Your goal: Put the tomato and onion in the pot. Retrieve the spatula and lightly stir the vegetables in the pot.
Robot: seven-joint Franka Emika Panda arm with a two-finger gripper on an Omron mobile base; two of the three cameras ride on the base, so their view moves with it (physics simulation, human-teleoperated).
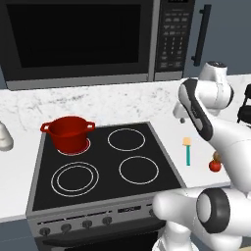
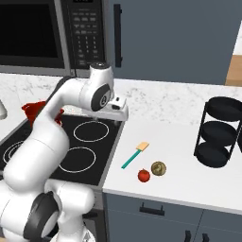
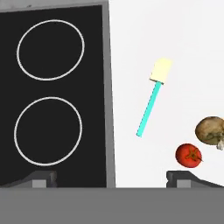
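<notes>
You get pot [image 1: 68,132] on rear-left burner from left base view. Hand view gives spatula [image 3: 151,97], tomato [image 3: 188,155], onion [image 3: 210,130] on counter [image 3: 183,52] right of stove. Gripper [image 3: 111,177] fingers spread wide, holding nothing, touching nothing.

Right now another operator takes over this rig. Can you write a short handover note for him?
Gripper: open, empty, held above the counter edge beside the stove.
Pot: on the rear left burner; its inside cannot be seen from here.
Tomato and onion: on the counter right of the stove, close together.
Spatula: flat on the counter, just left of them.
Done: nothing yet.
Left: tomato and onion into the pot, then fetch the spatula and stir lightly.
</notes>
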